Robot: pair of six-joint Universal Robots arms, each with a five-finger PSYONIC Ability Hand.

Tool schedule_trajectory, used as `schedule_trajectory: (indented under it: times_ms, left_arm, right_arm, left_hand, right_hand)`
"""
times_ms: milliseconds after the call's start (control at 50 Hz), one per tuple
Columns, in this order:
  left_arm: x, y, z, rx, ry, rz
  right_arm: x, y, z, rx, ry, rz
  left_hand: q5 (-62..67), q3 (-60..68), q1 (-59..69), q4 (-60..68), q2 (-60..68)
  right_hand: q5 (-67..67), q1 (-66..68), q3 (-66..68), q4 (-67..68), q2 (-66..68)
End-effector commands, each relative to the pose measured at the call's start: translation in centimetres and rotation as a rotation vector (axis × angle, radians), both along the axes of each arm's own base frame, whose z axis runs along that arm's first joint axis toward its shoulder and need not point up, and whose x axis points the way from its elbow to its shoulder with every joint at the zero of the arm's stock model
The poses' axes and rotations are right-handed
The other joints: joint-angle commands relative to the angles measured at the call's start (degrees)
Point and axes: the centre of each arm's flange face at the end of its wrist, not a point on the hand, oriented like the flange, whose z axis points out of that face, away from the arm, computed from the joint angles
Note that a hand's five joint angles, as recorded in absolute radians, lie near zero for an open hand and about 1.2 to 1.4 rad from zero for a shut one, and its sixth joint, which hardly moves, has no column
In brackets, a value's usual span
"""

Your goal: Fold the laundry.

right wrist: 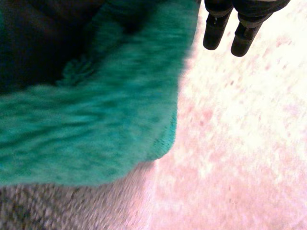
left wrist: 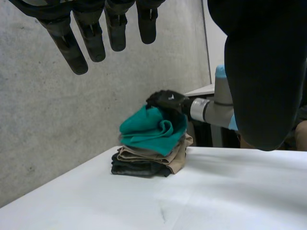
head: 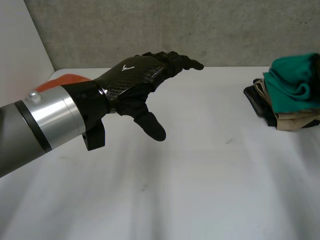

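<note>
A grey concrete wall point(head: 200, 30) backs the white desk point(head: 190, 190). The left hand point(head: 135, 75) hovers above it with its fingers loosely spread. The right hand point(left wrist: 168, 99) rests straight-fingered on the teal fleece cloth point(left wrist: 151, 132), which tops a stack of folded beige and dark cloths point(left wrist: 158, 155) at the desk's far right.

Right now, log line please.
left hand: open, over table | right hand: open, on green cloth | green cloth: top of pile

the left hand point(head: 132, 75) hovers above the white table point(head: 200, 175), fingers straight and reaching toward the grey wall point(head: 200, 30), thumb angled down. its left arm point(head: 30, 130) enters from the left, with an orange object point(head: 62, 81) partly hidden behind it. well apart, at the table's right edge, sits a stack of folded laundry point(head: 292, 95): a green cloth point(head: 295, 80) on top, a beige cloth point(head: 295, 121) beneath, a black cloth point(head: 257, 100) lowest.
</note>
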Motion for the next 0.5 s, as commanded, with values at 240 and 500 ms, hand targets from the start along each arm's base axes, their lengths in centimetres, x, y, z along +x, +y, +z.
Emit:
schedule_trajectory:
  times_ms: [240, 500]
  left_arm:
    - [0.5, 1.3, 1.9, -0.051, 0.032, -0.002]
    - [0.8, -0.5, 7.6, -0.156, 0.220, 0.124]
  right_arm:
    - [-7.9, 6.7, 9.1, 0.298, 0.079, -0.381]
    - [1.8, 9.0, 23.2, -0.508, 0.123, -0.258]
  left_hand:
    - [-2.91, -2.07, -0.07, -1.56, -1.90]
    - [-2.91, -2.07, -0.07, -1.56, -1.90]
  right_hand:
    - [-5.48, -10.00, -2.10, -2.25, -2.25]
    - [-5.48, -10.00, -2.10, -2.25, -2.25]
